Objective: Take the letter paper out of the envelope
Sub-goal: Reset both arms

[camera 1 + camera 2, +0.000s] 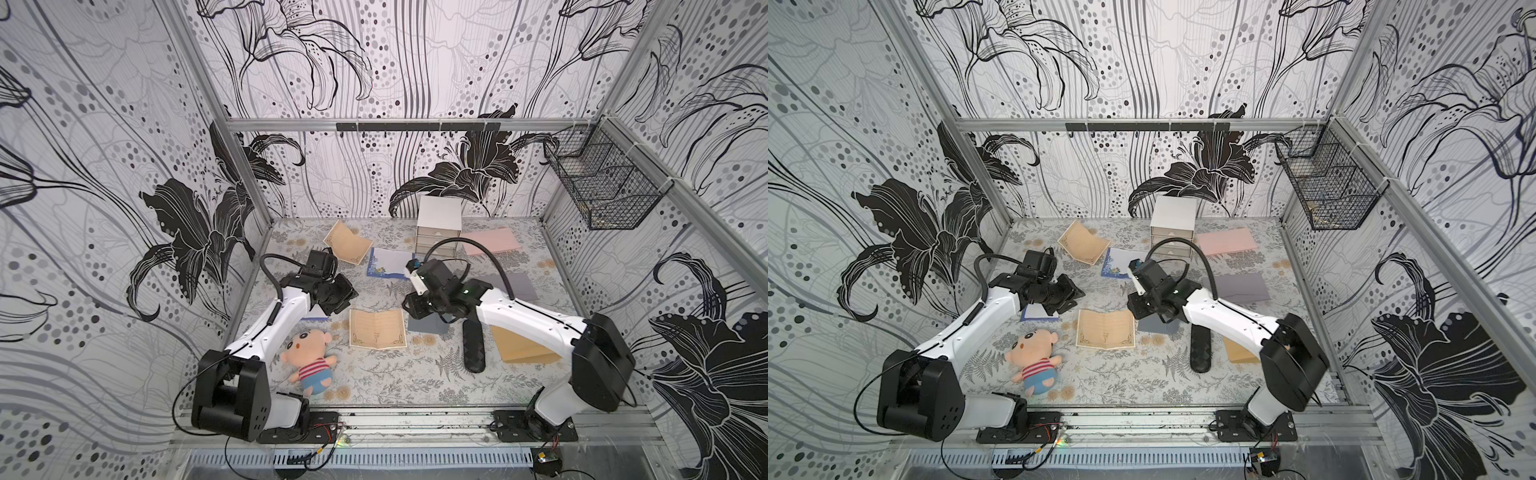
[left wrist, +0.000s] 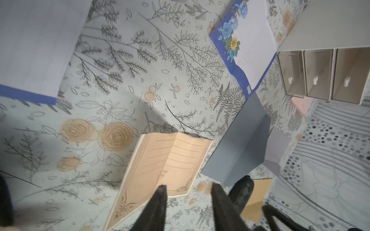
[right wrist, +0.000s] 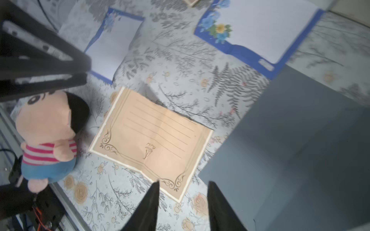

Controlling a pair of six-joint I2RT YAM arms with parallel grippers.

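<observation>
The tan lined letter paper (image 1: 377,334) (image 1: 1105,328) lies unfolded and flat on the table, wholly outside the grey envelope (image 1: 430,326) (image 1: 1158,326) to its right. My left gripper (image 2: 188,186) hovers open by the paper's far left corner, nothing between its fingers. My right gripper (image 3: 183,183) is open too, over the gap between the paper (image 3: 154,140) and the envelope (image 3: 300,150). The envelope's flap stands raised in the left wrist view (image 2: 240,144).
A plush doll (image 1: 309,357) lies front left. A black case (image 1: 473,345) and brown envelope (image 1: 523,349) sit front right. Blue-bordered floral sheets (image 1: 390,264), another tan sheet (image 1: 347,247), a small drawer box (image 1: 438,224), pink (image 1: 490,241) and grey (image 1: 511,284) envelopes lie behind.
</observation>
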